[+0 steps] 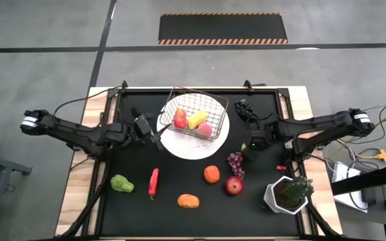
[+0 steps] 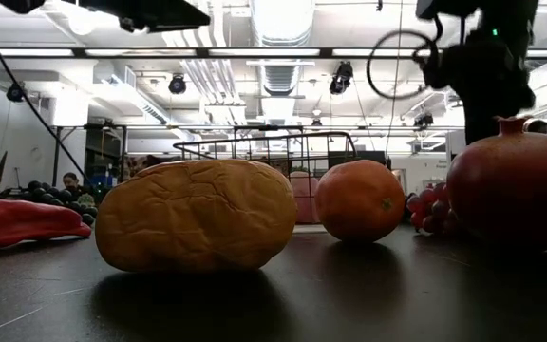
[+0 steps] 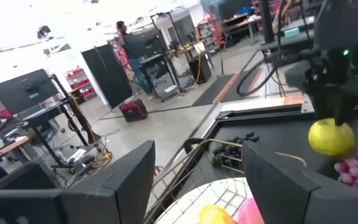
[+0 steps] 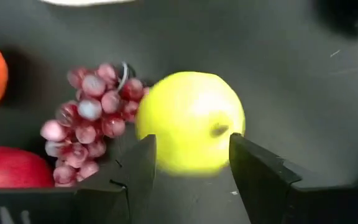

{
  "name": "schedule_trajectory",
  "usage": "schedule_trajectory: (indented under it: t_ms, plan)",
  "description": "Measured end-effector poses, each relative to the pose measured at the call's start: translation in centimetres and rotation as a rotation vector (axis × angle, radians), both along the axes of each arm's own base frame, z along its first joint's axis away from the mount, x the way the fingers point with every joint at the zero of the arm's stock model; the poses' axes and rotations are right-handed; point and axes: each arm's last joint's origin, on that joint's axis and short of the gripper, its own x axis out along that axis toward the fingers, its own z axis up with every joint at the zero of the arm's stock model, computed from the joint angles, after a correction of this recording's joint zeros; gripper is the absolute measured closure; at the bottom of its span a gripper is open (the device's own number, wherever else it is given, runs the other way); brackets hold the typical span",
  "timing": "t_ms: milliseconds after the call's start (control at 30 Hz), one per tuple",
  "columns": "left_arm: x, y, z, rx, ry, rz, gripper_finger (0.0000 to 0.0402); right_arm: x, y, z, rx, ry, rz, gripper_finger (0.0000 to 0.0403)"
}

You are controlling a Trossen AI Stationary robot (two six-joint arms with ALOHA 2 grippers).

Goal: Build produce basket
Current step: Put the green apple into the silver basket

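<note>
A pick is in hand — the right gripper is set around a yellow-green apple, its two dark fingers standing one on each side of the fruit. In the right wrist view the fingers lie close against the apple's sides, but whether they are already pressed onto it cannot be told; a firm hold is not shown. In the left wrist view the same apple is seen directly under the right arm's tip, and whether it rests on the black mat or has been raised is not clear. A bunch of red grapes lies just beside the apple, and a red pomegranate a little further toward the front edge.

The basket sits on a round white plate at the back middle of the table, with three pieces already in it — a red, a yellow and a pink one. An orange, a second orange piece, a red pepper and a green pepper are left on the mat.

The left gripper waits beside the plate's left edge, fingers held apart and empty.

The next move is judged to call for a secure squeeze on the apple, a lift clear of the grapes, and a carry over the basket's wire rim before release.
</note>
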Motion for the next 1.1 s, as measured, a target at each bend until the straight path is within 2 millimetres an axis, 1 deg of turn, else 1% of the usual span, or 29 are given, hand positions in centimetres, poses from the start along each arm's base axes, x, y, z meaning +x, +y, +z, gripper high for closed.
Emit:
schedule_trajectory:
  t_ms: [67,167,333,400,467,533,600,700,867,1000,1100]
  plan:
    - [-0.6,0.3,-0.2,0.001,-0.025,0.011,0.0180,0.2,-0.1,1.6,-0.030,-0.022,0.010,0.0217]
    - [-1.1,0.7,-0.1,0.012,-0.062,0.026,0.0180,0.6,-0.2,4.6,-0.090,-0.087,0.035,0.0225]
    - [-1.5,0.9,-0.5,0.033,-0.100,0.043,0.0180,1.9,-0.3,9.1,-0.157,-0.222,0.073,0.0247]
    - [-1.5,1.0,-0.8,0.039,-0.088,0.044,0.0180,2.1,-0.3,10.4,-0.183,-0.262,0.093,0.0258]
    - [-1.5,1.0,-0.9,0.039,-0.085,0.043,0.0180,2.0,-0.4,10.8,-0.213,-0.268,0.083,0.0268]
    - [-1.4,0.9,-0.9,0.040,-0.083,0.043,0.0180,1.6,-0.7,10.6,-0.230,-0.219,0.063,0.0272]
    - [-1.4,0.9,-1.0,0.040,-0.079,0.043,0.0180,0.7,-1.4,10.0,-0.220,-0.117,-0.003,0.0268]
    - [-1.4,0.9,-1.0,0.040,-0.078,0.043,0.0180,-0.5,-2.2,8.4,-0.216,0.033,-0.118,0.0245]
    - [-1.3,0.9,-1.1,0.040,-0.074,0.043,0.0180,-1.4,-3.1,5.2,-0.210,0.167,-0.224,0.0183]
    - [-1.3,0.9,-1.1,0.040,-0.074,0.042,0.0180,-2.1,-3.9,2.8,-0.206,0.268,-0.261,0.0122]
    - [-1.3,0.9,-1.1,0.041,-0.073,0.042,0.0180,-2.5,-4.5,1.4,-0.190,0.297,-0.274,0.0080]
